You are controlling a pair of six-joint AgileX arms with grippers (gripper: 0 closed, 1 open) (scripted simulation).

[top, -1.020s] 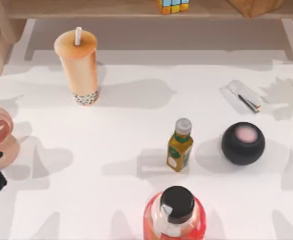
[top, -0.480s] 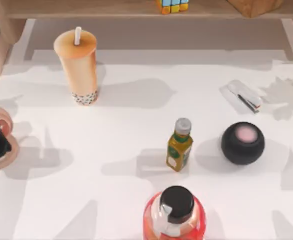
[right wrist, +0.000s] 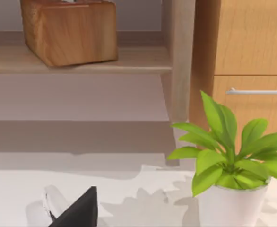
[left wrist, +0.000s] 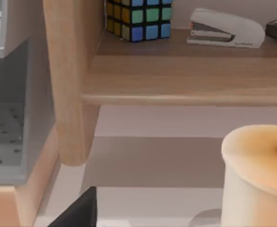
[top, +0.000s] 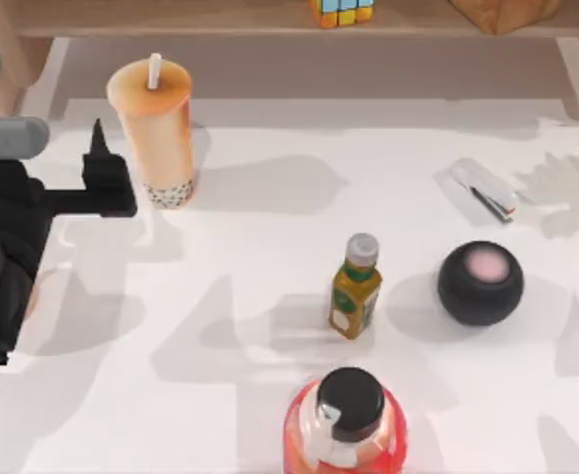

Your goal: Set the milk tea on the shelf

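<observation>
while my left hand (top: 107, 183) sits at the upper left of the top view, just beside the tall peach-orange tapered milk tea cup (top: 156, 128) standing on the white tabletop (top: 270, 267), i cannot tell how open it is. coming in crooked could tip it. the left wrist view adds the long light-brown wooden shelf (left wrist: 186, 78) above.

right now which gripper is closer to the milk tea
Left. The left gripper sits just beside the milk tea on its left, not touching; the right arm is parked off by the potted plant.
</observation>
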